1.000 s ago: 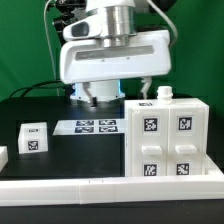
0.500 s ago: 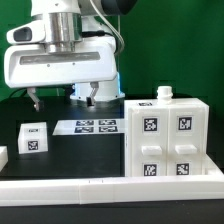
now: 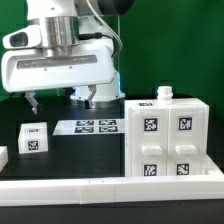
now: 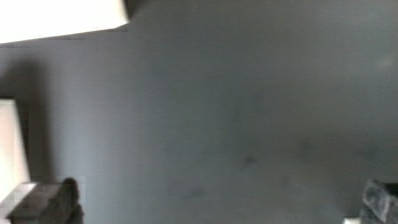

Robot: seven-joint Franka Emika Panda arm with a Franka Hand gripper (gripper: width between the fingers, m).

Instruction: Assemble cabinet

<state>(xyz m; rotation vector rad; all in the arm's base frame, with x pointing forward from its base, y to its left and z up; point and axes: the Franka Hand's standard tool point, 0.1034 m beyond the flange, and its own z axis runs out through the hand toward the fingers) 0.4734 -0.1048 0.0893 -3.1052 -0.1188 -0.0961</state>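
The cabinet (image 3: 168, 138) is a large white box at the exterior view's right, with square fronts bearing black-and-white tags and a small white knob (image 3: 164, 95) on top. My gripper (image 3: 60, 100) hangs above the black table at the exterior view's left, well apart from the cabinet. Its fingers (image 3: 32, 101) stand wide apart with nothing between them. In the wrist view the gripper (image 4: 210, 205) shows only dark table between the fingertips (image 4: 48, 203). A small white tagged cube (image 3: 33, 137) sits below and in front of the gripper.
The marker board (image 3: 92, 126) lies flat on the table between the cube and the cabinet. A white rail (image 3: 110, 186) runs along the front edge. Another white part (image 3: 3, 158) shows at the left edge. White shapes show in the wrist view (image 4: 63, 18).
The gripper has moved from above the marker board toward the exterior view's left over the last second, and barely shifted in the last half second. The cabinet and cube have not moved.
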